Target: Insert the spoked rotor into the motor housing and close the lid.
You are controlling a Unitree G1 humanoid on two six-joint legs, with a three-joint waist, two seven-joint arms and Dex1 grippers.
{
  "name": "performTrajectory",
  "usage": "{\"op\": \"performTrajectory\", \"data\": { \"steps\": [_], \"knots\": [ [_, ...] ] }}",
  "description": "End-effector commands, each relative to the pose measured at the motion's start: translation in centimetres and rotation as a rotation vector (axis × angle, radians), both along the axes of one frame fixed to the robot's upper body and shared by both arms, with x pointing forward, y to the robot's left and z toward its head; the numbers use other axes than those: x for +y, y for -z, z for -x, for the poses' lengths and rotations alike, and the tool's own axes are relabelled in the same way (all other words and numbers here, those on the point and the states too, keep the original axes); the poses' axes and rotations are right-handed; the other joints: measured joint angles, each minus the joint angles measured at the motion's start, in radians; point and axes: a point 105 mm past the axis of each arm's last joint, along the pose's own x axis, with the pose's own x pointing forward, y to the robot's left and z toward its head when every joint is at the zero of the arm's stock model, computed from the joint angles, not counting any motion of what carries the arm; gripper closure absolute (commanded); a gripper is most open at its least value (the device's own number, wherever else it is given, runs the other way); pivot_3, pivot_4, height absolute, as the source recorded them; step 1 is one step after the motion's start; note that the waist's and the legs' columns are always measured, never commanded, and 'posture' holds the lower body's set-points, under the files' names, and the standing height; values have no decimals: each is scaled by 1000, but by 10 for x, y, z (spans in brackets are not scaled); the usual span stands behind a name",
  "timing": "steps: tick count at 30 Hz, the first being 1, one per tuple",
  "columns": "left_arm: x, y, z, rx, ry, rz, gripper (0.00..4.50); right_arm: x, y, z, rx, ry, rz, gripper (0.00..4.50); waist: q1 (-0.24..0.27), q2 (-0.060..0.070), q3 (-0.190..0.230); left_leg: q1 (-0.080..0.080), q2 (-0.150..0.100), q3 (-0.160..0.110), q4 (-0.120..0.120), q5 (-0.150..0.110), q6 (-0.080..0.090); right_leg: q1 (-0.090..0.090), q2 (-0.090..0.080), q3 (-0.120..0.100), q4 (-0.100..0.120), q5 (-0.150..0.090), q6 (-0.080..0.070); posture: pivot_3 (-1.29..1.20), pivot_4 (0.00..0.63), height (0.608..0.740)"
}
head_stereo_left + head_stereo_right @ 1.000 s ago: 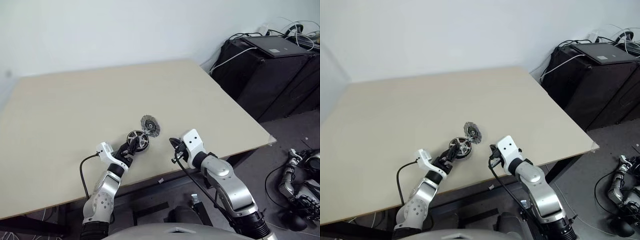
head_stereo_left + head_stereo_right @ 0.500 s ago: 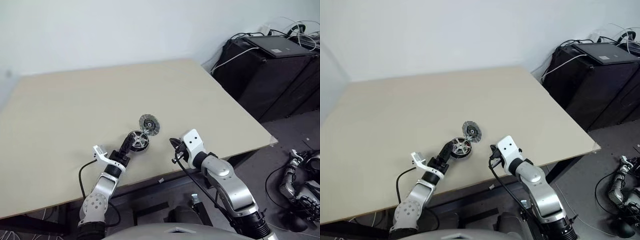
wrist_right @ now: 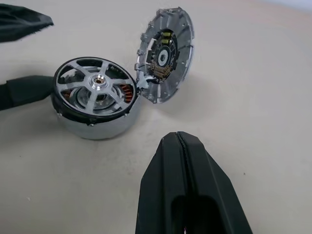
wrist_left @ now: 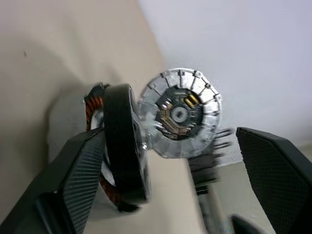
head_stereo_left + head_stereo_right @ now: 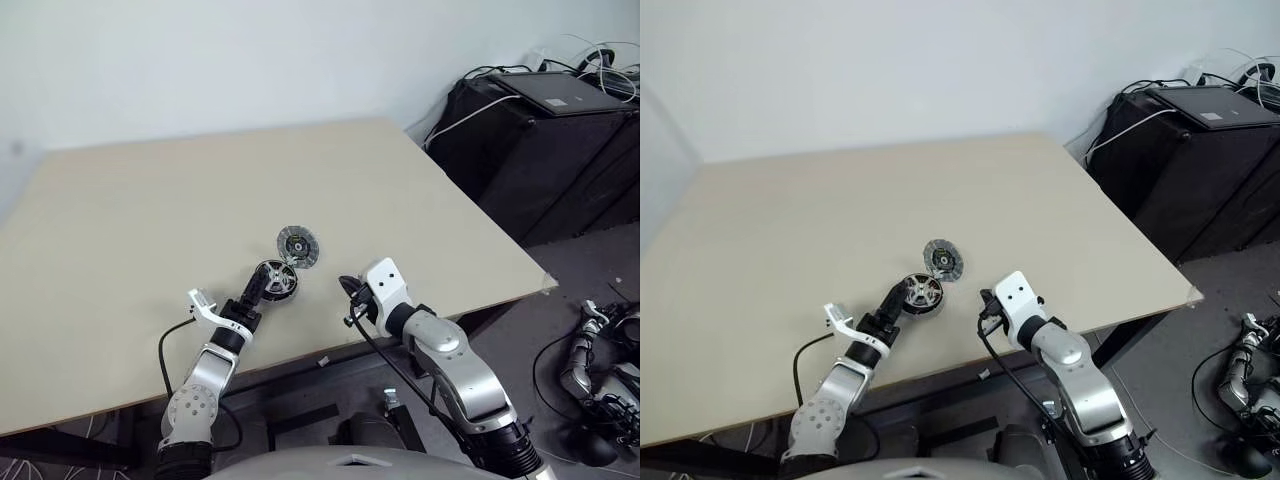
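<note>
no writing or brand can be read on any part

the rotor sits seated in the housing, copper windings showing between its spokes; the pair stands low and centre-left on the table in the left eye view, at. the lid leans tilted against the housing's upper-right edge, touching it, dark face with green and white bits turned toward the left gripper; it is not yet closed over the rotor

the left gripper stands wide, one finger against the housing's side and the other finger well apart from it past the lid, nothing pinched between them. the right gripper is pressed shut on nothing, near the parts at lower centre of its wrist view, apart from them

against a second ago, the left wrist has rolled, its white mount now lying further left and lower in the left eye view, while the rotor, housing and right gripper keep their places; the lid sits slightly higher and left
</note>
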Motion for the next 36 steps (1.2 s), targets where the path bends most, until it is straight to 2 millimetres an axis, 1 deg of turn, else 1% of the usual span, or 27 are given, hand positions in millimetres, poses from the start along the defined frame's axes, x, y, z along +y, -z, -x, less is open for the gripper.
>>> {"op": "performTrajectory", "data": {
  "steps": [1,5,8,11,19,22,24,27,28,31,33,35,36],
  "knots": [
    [-20,-20,-5,-20,22,218,14,-1,-15,-5,-59,2,-12,4500,2,0,0,0,0,0,0,0,0,0,0,0,0,0,0,0,0,740],
    [-20,-25,-3,-24,46,318,14,-1,-15,-5,-60,2,-9,4500,2,0,0,0,0,0,0,0,0,0,0,0,0,0,0,0,0,740],
    [-20,-29,-1,-48,63,337,14,-2,-15,-6,-61,3,-8,4500,1,0,0,0,0,0,0,0,0,0,0,0,0,0,0,0,0,740],
    [-18,-30,-2,-63,52,301,14,-3,-15,-6,-61,3,-7,4500,0,0,0,0,0,0,0,0,0,0,0,0,0,0,0,0,0,740],
    [-12,-17,-9,-4,-21,241,14,-3,-16,-5,-64,7,-6,4500,2,0,0,0,0,0,0,0,0,0,0,0,0,0,0,0,0,740],
    [-12,-17,-11,-18,-29,216,14,-3,-16,-5,-65,9,-7,4500,2,0,0,0,0,0,0,0,0,0,0,1,0,0,0,0,0,740],
    [-12,-17,-14,-31,-34,165,14,-3,-16,-5,-66,10,-7,4500,2,0,0,0,0,0,0,0,0,0,0,1,0,0,0,0,0,740],
    [-14,-15,-18,-34,-51,92,14,-4,-16,-5,-66,12,-7,4500,3,0,0,0,0,0,0,0,0,1,0,1,0,0,0,0,0,740],
    [-15,-15,-20,-43,-52,23,14,-4,-16,-5,-65,13,-7,4500,3,0,0,0,0,0,0,0,0,1,0,1,0,0,0,0,0,740],
    [-21,-21,-21,-93,-35,-59,14,-5,-16,-4,-64,16,-5,4500,4,0,0,0,-1,0,1,0,0,1,0,1,0,0,0,0,0,740],
    [-28,-25,-19,-125,7,-68,14,-5,-16,-4,-62,19,-7,4500,4,0,0,0,-1,0,1,0,0,1,0,1,0,0,0,0,0,740],
    [-32,-22,-18,-118,35,-72,14,-4,-15,-3,-59,16,-8,4500,4,0,0,0,-1,0,1,0,0,1,0,1,0,0,0,0,0,740],
    [-32,-20,-17,-98,29,-47,14,-2,-13,-2,-52,8,-11,4500,5,0,0,0,-1,0,1,0,0,1,0,1,0,0,0,0,0,740]
  ]
}}
